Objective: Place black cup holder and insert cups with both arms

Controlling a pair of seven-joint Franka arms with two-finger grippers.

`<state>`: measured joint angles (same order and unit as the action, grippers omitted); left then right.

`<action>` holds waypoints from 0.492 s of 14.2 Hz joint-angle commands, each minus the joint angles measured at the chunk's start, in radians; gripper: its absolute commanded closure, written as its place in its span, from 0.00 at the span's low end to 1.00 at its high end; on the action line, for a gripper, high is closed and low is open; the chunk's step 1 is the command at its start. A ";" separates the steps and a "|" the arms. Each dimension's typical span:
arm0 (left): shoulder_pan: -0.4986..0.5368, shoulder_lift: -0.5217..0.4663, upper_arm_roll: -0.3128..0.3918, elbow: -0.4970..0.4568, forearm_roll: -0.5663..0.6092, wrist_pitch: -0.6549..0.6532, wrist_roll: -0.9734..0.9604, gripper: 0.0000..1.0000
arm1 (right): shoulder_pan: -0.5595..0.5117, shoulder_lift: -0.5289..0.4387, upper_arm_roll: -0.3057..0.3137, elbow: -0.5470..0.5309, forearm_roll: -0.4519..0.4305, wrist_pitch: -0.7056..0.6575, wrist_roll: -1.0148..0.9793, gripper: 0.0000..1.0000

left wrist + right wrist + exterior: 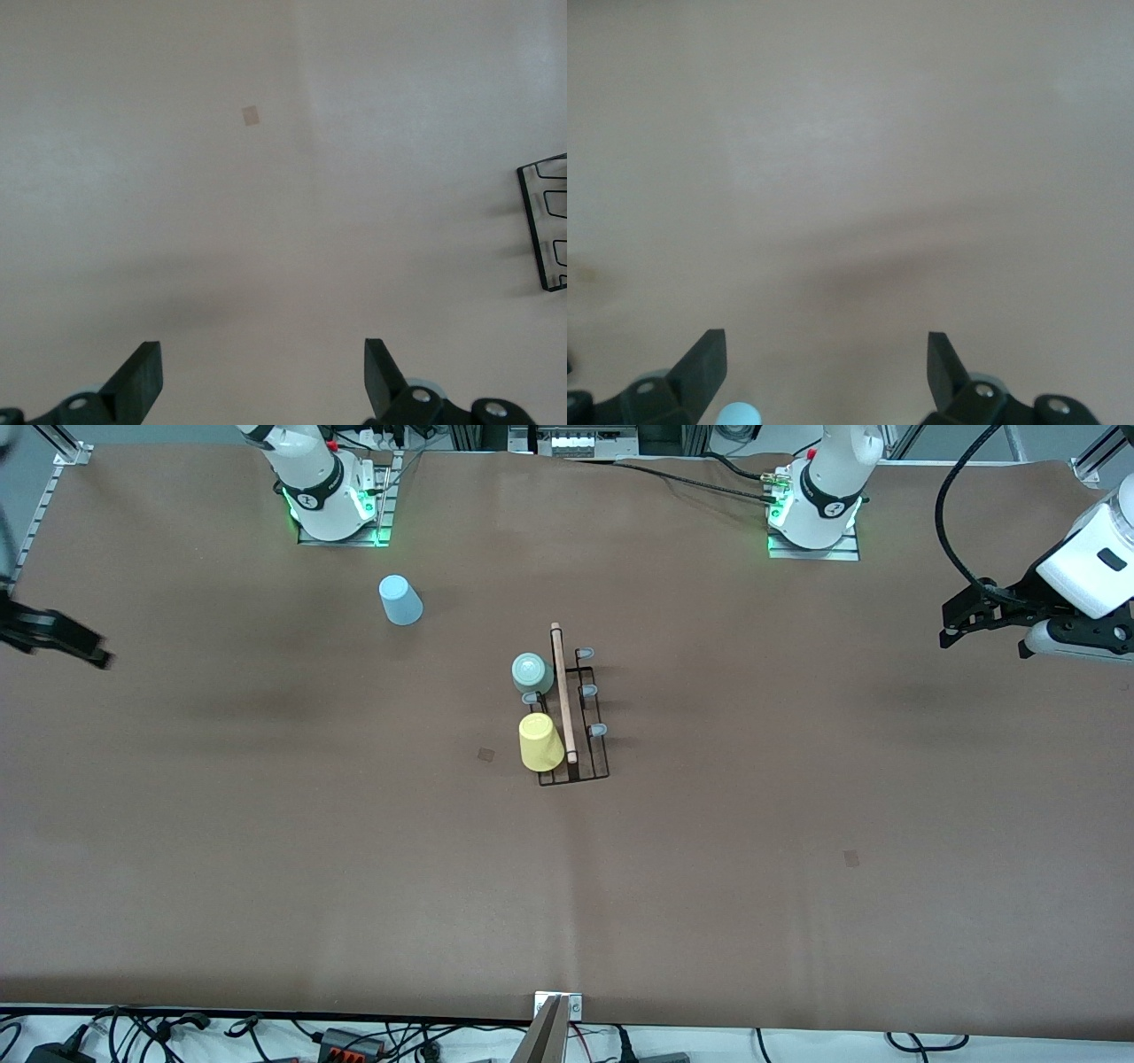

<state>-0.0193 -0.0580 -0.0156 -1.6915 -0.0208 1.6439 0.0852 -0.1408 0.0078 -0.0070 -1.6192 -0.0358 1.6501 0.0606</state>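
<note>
Already the black cup holder (574, 708) carries two cups — mint cup (532, 672) and yellow cup (540, 742). Next, the blue cup (400, 600) needs grasping — left gripper (262, 382) and right gripper (824, 381) both hang spread, empty.

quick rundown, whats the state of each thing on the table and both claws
black cup holder: standing mid-table
mint cup: upside down on a peg
yellow cup: on a peg, tilted
blue cup: upside down on the table, not on the holder
left claw: open, empty
right claw: open, empty
</note>
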 commanded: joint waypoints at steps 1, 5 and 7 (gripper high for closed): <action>-0.001 0.010 0.003 0.024 -0.016 -0.012 0.002 0.00 | -0.003 -0.012 0.010 0.076 -0.007 -0.100 -0.011 0.00; -0.002 0.010 0.002 0.024 -0.016 -0.012 0.002 0.00 | 0.003 0.034 0.009 0.117 0.011 -0.133 -0.021 0.00; -0.002 0.010 0.002 0.024 -0.018 -0.012 0.002 0.00 | 0.013 0.038 -0.002 0.117 0.001 -0.131 -0.082 0.00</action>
<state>-0.0193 -0.0580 -0.0156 -1.6915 -0.0208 1.6439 0.0852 -0.1384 0.0206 0.0016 -1.5340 -0.0343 1.5390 0.0301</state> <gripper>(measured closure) 0.000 0.000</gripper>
